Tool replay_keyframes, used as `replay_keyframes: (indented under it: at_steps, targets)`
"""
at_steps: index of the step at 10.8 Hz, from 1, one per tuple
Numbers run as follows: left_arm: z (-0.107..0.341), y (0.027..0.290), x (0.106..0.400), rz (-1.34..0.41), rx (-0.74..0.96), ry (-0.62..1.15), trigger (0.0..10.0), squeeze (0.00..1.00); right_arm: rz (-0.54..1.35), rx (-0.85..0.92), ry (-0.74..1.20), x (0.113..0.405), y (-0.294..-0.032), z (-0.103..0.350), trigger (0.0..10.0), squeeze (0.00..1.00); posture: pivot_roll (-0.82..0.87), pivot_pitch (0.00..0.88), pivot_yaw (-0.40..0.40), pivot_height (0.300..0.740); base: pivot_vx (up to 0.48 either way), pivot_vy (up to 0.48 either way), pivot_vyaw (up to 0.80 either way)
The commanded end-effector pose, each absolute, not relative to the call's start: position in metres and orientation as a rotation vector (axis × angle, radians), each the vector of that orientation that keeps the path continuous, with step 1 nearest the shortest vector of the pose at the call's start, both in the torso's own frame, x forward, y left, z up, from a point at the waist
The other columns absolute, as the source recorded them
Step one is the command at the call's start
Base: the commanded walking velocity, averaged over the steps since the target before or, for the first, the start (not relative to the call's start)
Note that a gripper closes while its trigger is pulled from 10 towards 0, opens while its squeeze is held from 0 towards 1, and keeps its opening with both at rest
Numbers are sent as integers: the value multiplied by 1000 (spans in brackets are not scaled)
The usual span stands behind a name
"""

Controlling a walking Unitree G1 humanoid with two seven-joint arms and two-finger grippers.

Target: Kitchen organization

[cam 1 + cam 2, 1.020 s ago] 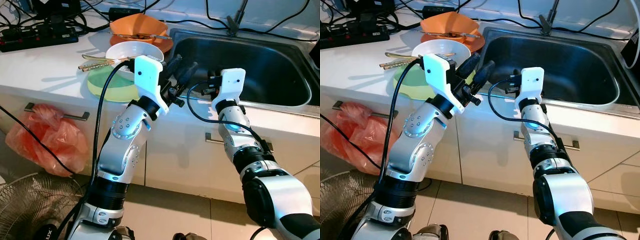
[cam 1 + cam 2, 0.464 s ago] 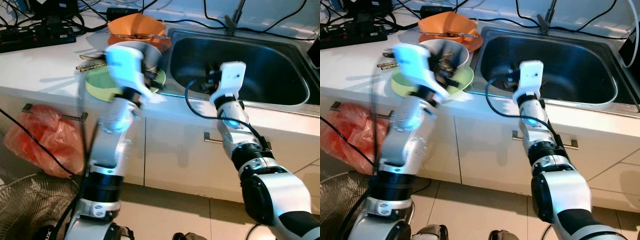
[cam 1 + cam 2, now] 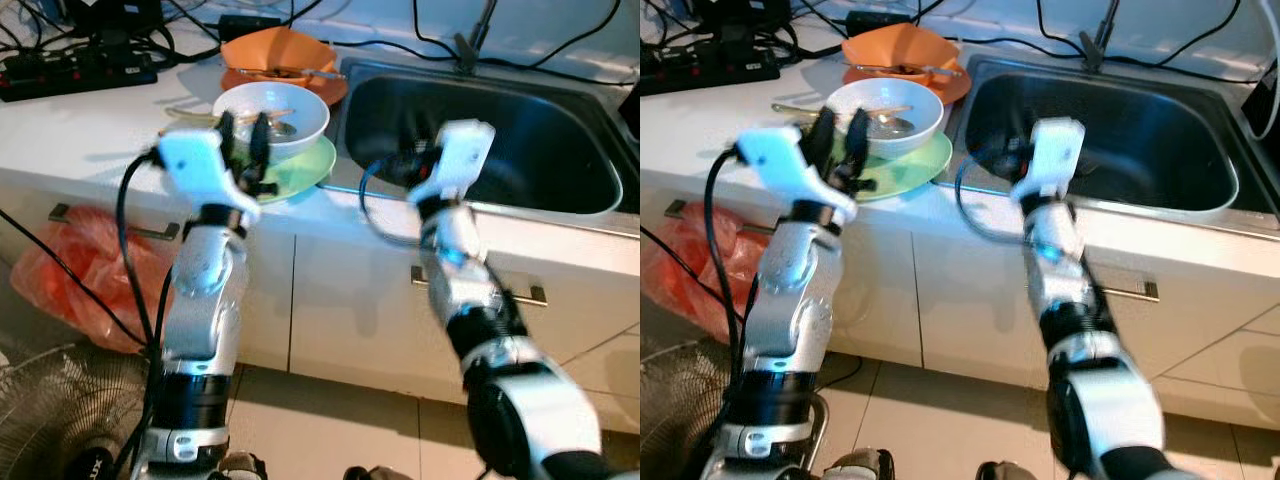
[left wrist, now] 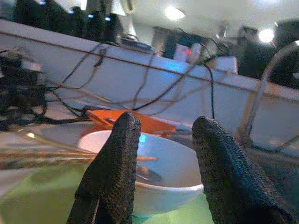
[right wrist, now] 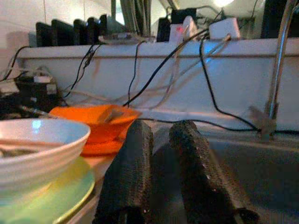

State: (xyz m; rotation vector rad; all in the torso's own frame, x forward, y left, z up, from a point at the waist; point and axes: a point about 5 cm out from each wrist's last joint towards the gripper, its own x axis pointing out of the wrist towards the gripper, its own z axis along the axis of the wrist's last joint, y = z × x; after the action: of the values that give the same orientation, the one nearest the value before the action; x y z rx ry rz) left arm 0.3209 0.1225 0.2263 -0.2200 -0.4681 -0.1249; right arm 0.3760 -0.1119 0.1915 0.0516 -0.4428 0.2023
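Swinging left gripper (image 3: 243, 140) from sink (image 3: 560, 110) to white bowl (image 3: 290, 112).

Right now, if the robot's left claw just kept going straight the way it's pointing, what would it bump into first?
Most likely the white bowl. The left gripper points its open fingers at the bowl's near side, with the bowl sitting on the green plate. Depth is hard to judge, but nothing seems to lie between them.

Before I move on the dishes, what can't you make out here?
- Contents of the white bowl: too small in the eye views; blurred in the left wrist view behind the left hand.
- Right hand: motion-blurred in the eye views.
- Sink floor: dark.
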Motion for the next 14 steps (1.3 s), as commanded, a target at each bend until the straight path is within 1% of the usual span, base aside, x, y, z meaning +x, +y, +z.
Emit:
replay_keyframes:
  at_steps: [1, 3, 6, 7, 14]
  targets:
    - [225, 130, 316, -81, -280, -486, 10000, 0, 201, 68, -445, 373, -114, 190, 10000, 0, 111, 87, -74, 740, 0, 0, 0]
    - [207, 147, 310, 6, -402, -446, 10000, 0, 205, 78, -427, 370, -115, 185, 10000, 0, 114, 100, -85, 740, 0, 0, 0]
    - [193, 160, 307, 73, -481, -415, 10000, 0, 212, 82, -419, 368, -114, 186, 10000, 0, 116, 110, -91, 740, 0, 0, 0]
    - [191, 165, 310, 86, -486, -409, 10000, 0, 218, 85, -416, 367, -112, 186, 10000, 0, 115, 112, -93, 740, 0, 0, 0]
    - [205, 171, 332, 64, -490, -451, 10000, 0, 230, 86, -410, 366, -110, 188, 10000, 0, 102, 109, -99, 740, 0, 0, 0]
